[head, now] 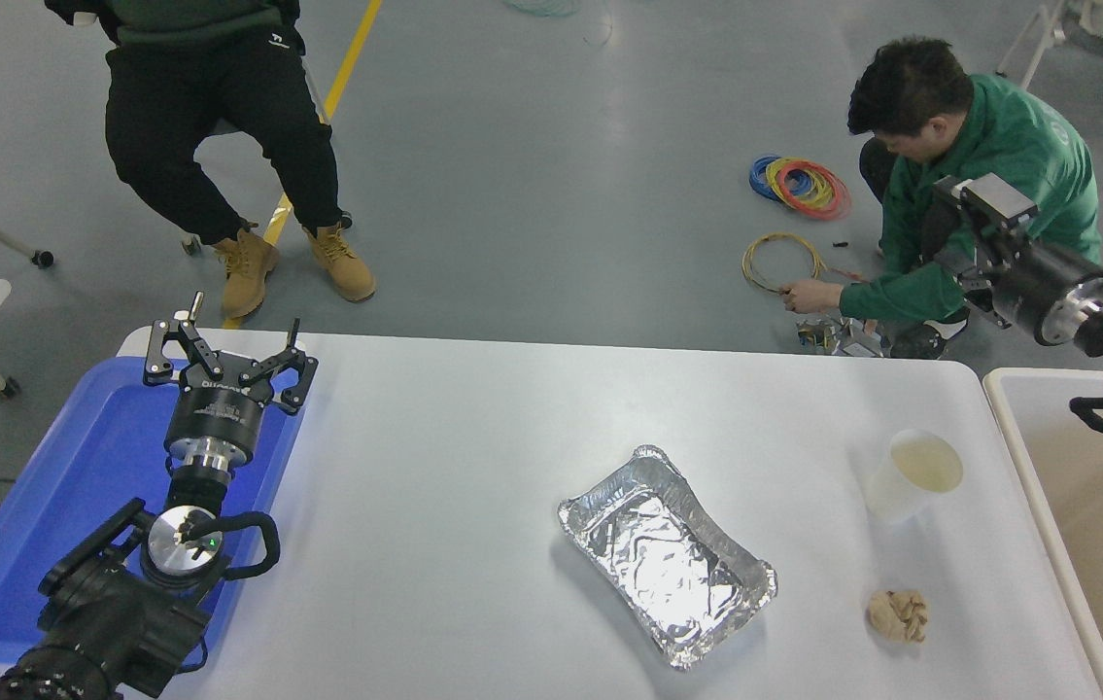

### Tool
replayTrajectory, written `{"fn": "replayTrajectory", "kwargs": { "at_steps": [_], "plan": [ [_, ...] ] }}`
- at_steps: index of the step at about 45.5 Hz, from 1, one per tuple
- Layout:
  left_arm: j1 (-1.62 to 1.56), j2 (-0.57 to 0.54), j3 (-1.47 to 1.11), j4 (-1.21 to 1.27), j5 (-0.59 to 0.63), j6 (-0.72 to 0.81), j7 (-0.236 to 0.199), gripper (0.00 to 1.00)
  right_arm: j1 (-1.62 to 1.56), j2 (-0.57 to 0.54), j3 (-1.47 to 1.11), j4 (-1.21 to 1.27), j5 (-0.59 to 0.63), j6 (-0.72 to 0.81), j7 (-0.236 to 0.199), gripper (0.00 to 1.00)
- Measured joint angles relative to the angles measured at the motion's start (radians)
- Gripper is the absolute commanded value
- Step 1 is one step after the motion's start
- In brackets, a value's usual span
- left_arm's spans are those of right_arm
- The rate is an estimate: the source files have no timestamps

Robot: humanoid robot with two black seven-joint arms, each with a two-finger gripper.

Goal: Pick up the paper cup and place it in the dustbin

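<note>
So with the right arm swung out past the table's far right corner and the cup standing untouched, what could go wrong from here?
1. The paper cup stands upright near the table's right edge beside the dustbin; a sideways approach could tip it or knock it off.
2. The right gripper sits close to the crouching person, so swinging back might brush them.
3. The crumpled paper ball lies nearby and could be grabbed instead.

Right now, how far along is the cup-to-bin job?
Nothing done yet. The paper cup stands upright on the table, outside the dustbin. The right gripper is raised beyond the table's far edge, holding nothing. Left gripper parked over the blue tray. Grasp and drop remain.
</note>
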Motion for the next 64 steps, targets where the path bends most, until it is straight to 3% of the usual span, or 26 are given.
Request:
{"fn": "replayTrajectory", "kwargs": {
  "at_steps": [11,21,40,64],
  "plan": [
    [0.0,0.0,0.0,0.0,0.0,0.0,0.0,1.0,0.206,-0.01,-0.27,-0.001,-0.099,0.163,-0.127,1.0],
    [0.0,0.0,0.0,0.0,0.0,0.0,0.0,1.0,0.354,-0.006,-0.447,0.035,-0.175,0.29,-0.184,1.0],
    [0.0,0.0,0.0,0.0,0.0,0.0,0.0,1.0,0.678,0.037,-0.787,0.317,-0.246,0.456,-0.204,1.0],
    [0.0,0.0,0.0,0.0,0.0,0.0,0.0,1.0,0.838,0.151,-0.865,0.471,-0.25,0.566,-0.209,1.0]
  ]
}}
